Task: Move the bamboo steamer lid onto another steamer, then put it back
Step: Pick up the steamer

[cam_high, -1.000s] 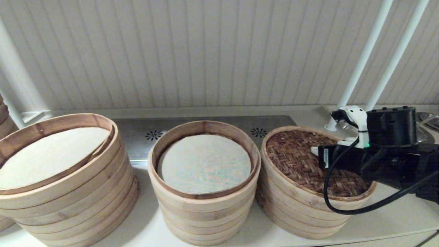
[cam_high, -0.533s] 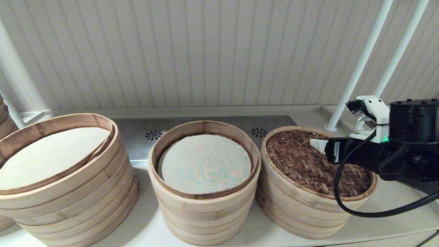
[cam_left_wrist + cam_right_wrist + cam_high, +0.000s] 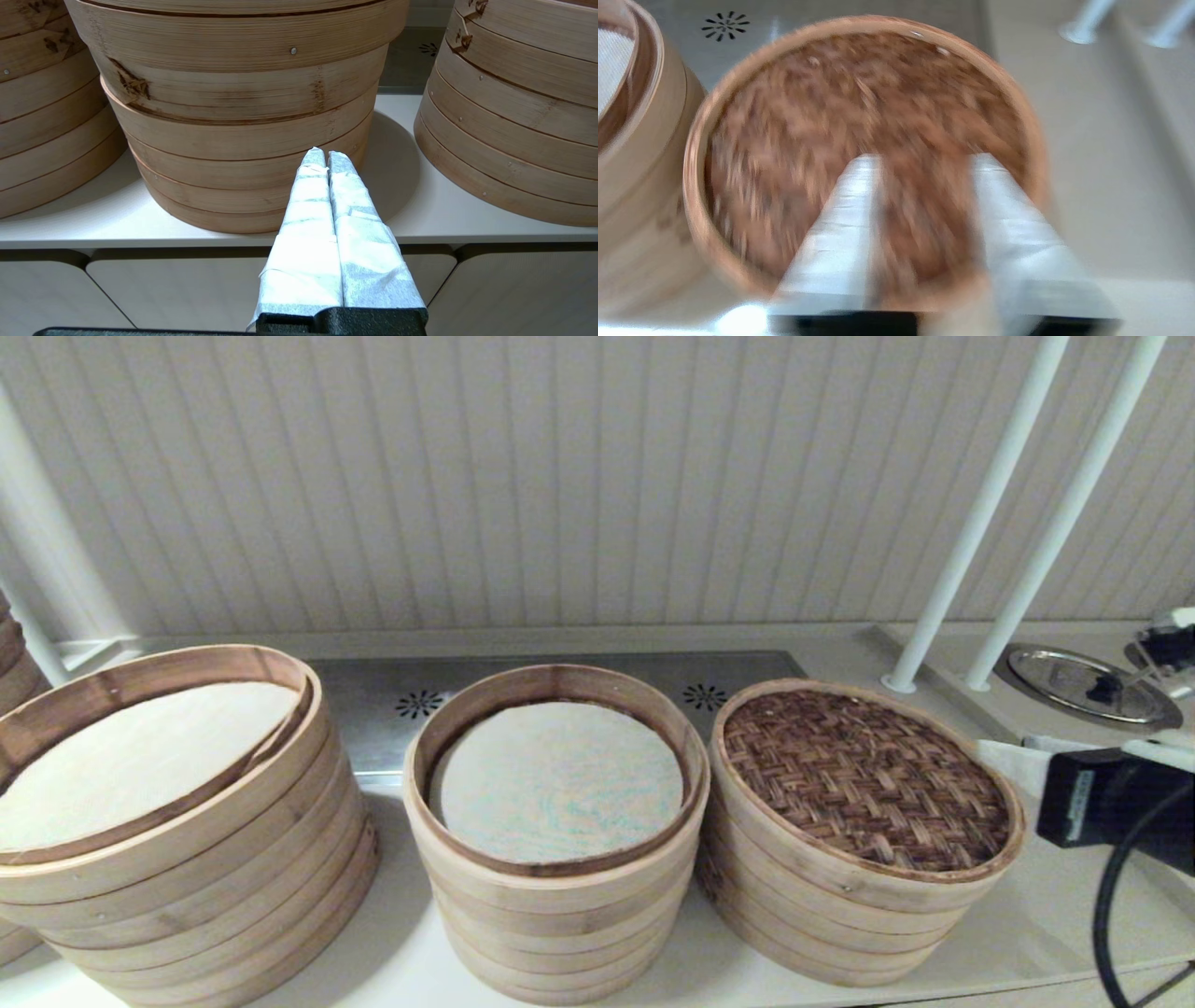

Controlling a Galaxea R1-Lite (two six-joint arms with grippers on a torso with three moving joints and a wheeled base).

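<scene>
The bamboo steamer lid [image 3: 864, 775], dark herringbone weave inside a pale band, lies flat on the shortest steamer stack [image 3: 822, 924] at the right, hiding that stack's liner. My right gripper [image 3: 1004, 751] hovers just off the lid's right edge, apart from it. In the right wrist view the lid [image 3: 859, 116] is in the middle of the frame, and the right gripper [image 3: 927, 158] is open and empty. My left gripper [image 3: 321, 154] is parked low before the counter's front edge, shut on nothing.
The middle stack [image 3: 557, 779] has a green-speckled liner; the widest stack [image 3: 140, 756] stands at left and is in the middle of the left wrist view [image 3: 243, 116]. Two white poles [image 3: 971, 523] and a metal dish [image 3: 1074, 681] stand at back right. A steel vent plate [image 3: 392, 691] lies behind.
My right gripper has drawn back to the right, from over the lid's weave to beyond its rim. The lid has stayed on the right stack.
</scene>
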